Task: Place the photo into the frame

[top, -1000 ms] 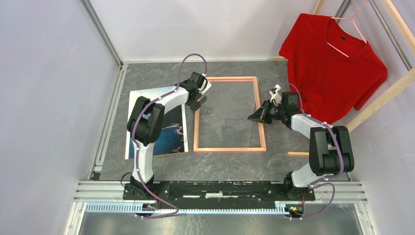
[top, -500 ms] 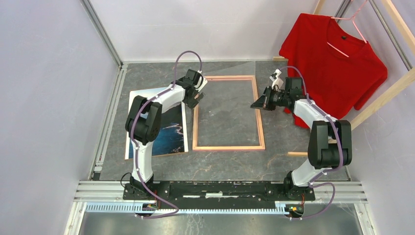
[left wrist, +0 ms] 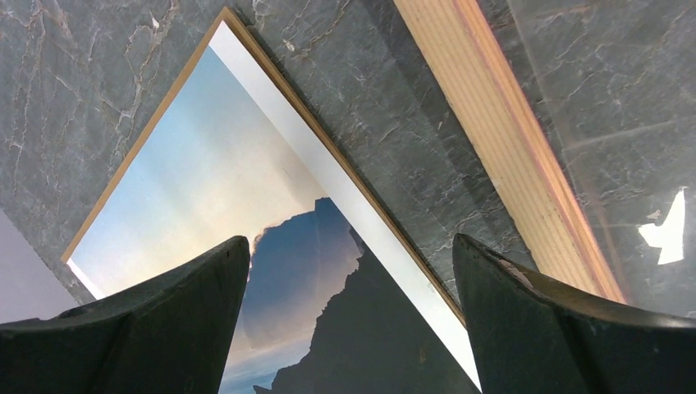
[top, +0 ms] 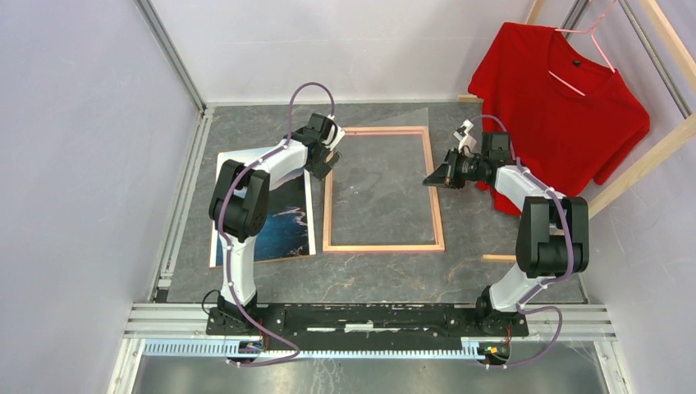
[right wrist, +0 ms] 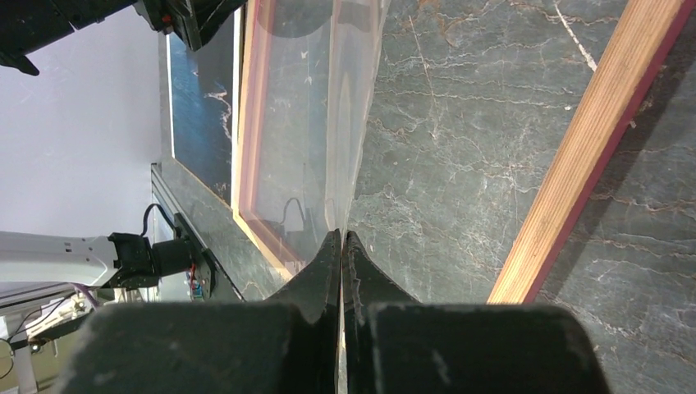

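Jaws pinching clear sheet (right wrist: 328, 123), right gripper (right wrist: 342, 238) reaches over frame (right wrist: 574, 156) rim.

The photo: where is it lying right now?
In the top external view the photo lies flat on the left side of the table, just left of the frame, with the open left gripper above its far right corner.

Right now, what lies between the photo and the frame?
Only a narrow strip of bare grey table lies between the photo and the frame. The left wrist view shows it most clearly.
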`<state>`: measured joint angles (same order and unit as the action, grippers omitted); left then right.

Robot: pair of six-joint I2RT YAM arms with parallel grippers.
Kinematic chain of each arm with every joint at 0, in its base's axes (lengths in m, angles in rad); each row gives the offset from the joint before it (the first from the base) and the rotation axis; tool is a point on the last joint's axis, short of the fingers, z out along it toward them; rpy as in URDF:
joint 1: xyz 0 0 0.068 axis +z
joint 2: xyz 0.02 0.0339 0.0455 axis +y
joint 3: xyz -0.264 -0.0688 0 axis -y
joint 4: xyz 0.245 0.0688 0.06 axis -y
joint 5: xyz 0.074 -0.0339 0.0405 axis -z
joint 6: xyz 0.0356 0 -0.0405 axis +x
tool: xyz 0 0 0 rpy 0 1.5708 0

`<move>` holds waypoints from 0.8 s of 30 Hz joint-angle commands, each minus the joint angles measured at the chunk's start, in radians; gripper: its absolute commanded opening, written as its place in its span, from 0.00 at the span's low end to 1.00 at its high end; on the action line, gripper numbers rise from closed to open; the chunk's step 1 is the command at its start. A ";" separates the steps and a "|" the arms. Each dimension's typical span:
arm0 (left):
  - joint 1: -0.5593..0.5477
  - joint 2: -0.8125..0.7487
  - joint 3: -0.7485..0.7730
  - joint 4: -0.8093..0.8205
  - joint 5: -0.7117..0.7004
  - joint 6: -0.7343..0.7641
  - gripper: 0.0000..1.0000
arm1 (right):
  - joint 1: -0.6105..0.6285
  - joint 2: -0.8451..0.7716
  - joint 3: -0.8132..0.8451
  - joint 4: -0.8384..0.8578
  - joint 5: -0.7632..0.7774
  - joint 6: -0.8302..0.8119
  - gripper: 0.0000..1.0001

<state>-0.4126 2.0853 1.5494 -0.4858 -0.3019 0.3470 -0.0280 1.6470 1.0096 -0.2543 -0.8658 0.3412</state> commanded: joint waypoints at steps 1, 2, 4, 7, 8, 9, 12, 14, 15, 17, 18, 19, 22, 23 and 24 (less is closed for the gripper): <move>-0.003 0.019 0.043 0.001 0.022 -0.050 0.99 | 0.001 0.029 0.035 0.024 -0.045 -0.033 0.00; -0.003 0.021 0.043 0.002 0.021 -0.053 0.99 | 0.003 0.032 0.035 0.027 -0.047 -0.034 0.00; -0.002 0.027 0.044 0.010 0.012 -0.056 0.99 | 0.003 0.040 0.035 0.026 -0.049 -0.037 0.00; -0.003 0.040 0.055 0.017 -0.002 -0.060 0.99 | 0.003 0.051 0.037 0.026 -0.057 -0.037 0.00; -0.002 0.046 0.057 0.019 -0.004 -0.062 0.99 | 0.003 0.053 0.041 0.026 -0.059 -0.039 0.00; -0.001 0.049 0.062 0.019 -0.005 -0.062 0.99 | 0.003 0.056 0.048 0.024 -0.061 -0.041 0.00; 0.000 0.054 0.065 0.024 -0.005 -0.060 0.99 | 0.002 0.079 0.086 -0.023 -0.056 -0.080 0.00; 0.000 0.057 0.066 0.026 -0.006 -0.061 0.99 | 0.002 0.093 0.108 -0.044 -0.043 -0.098 0.00; -0.001 0.059 0.067 0.027 -0.005 -0.061 0.99 | 0.002 0.100 0.116 -0.046 -0.041 -0.098 0.00; -0.001 0.060 0.067 0.029 -0.006 -0.059 0.99 | 0.002 0.112 0.128 -0.065 -0.029 -0.112 0.00; -0.001 0.061 0.066 0.030 -0.006 -0.059 0.99 | 0.002 0.118 0.134 -0.081 -0.021 -0.125 0.00; 0.000 0.062 0.066 0.031 -0.007 -0.058 0.99 | 0.001 0.122 0.134 -0.089 -0.014 -0.132 0.00; -0.001 0.062 0.064 0.036 -0.009 -0.056 0.99 | 0.001 0.130 0.126 -0.088 -0.008 -0.134 0.00; -0.001 0.062 0.063 0.035 -0.007 -0.056 0.99 | 0.002 0.132 0.125 -0.087 -0.007 -0.134 0.00; 0.000 0.061 0.063 0.035 -0.006 -0.056 0.99 | 0.002 0.134 0.122 -0.088 -0.006 -0.137 0.00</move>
<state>-0.4126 2.1315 1.5883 -0.4728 -0.3119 0.3233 -0.0280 1.7706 1.1069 -0.3336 -0.8780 0.2443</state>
